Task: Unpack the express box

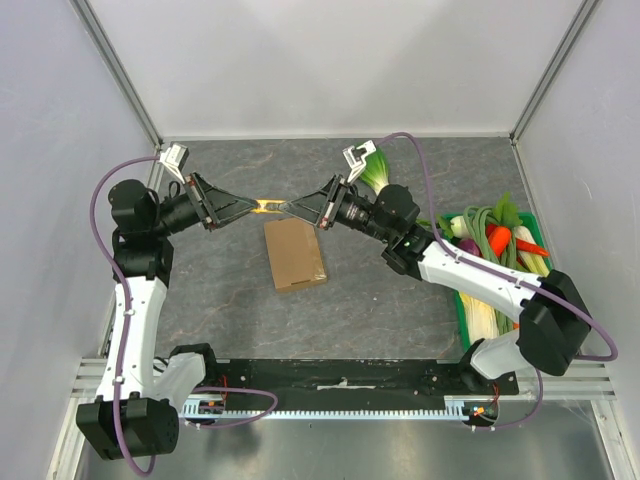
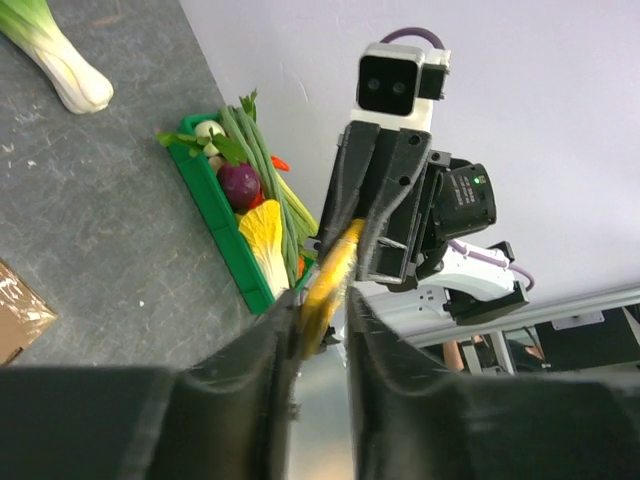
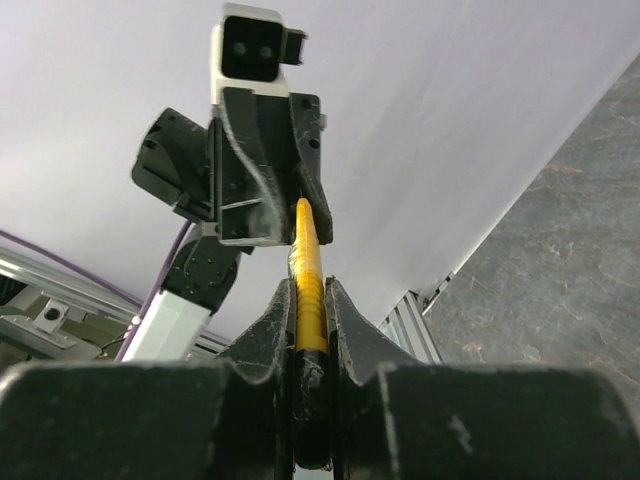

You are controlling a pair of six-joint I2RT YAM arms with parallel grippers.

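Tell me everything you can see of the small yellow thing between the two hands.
The yellow thing is small, narrow and long, orange-yellow, with fine ribs showing in the right wrist view; its material is unclear. It hangs in the air, roughly level, and seen from above it is just beyond the far edge of the express box, not touching it. The left hand is closing on one end and the right hand grips the other.

Bright, even overhead light, soft shadows; wrist views blur on the near black foreground.
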